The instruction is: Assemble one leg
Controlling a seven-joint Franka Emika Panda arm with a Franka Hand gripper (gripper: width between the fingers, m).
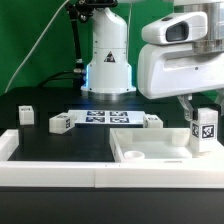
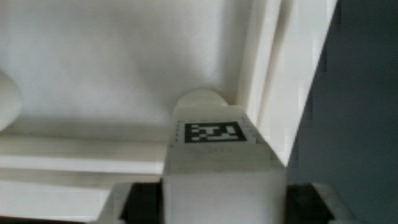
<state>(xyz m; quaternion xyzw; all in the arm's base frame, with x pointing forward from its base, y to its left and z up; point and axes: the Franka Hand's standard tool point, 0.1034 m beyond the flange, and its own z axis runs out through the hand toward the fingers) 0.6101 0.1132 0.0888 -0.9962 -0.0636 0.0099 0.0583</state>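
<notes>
My gripper (image 1: 201,116) is shut on a leg (image 1: 205,130), a small white block with a black-and-white tag, and holds it upright over the right corner of the white panel (image 1: 140,152). In the wrist view the leg (image 2: 221,150) stands out from between my fingers (image 2: 150,202), tag facing the camera, its tip close to the panel's raised rim (image 2: 267,60). I cannot tell whether the leg touches the panel. Three more legs lie on the table: one at the exterior view's left (image 1: 25,113), one beside the marker board (image 1: 60,122), one at its right end (image 1: 150,120).
The marker board (image 1: 105,118) lies flat mid-table in front of the arm's base (image 1: 108,70). Long white border rails (image 1: 60,170) run along the front and left (image 1: 8,145). Dark table surface (image 2: 365,100) shows beside the panel in the wrist view.
</notes>
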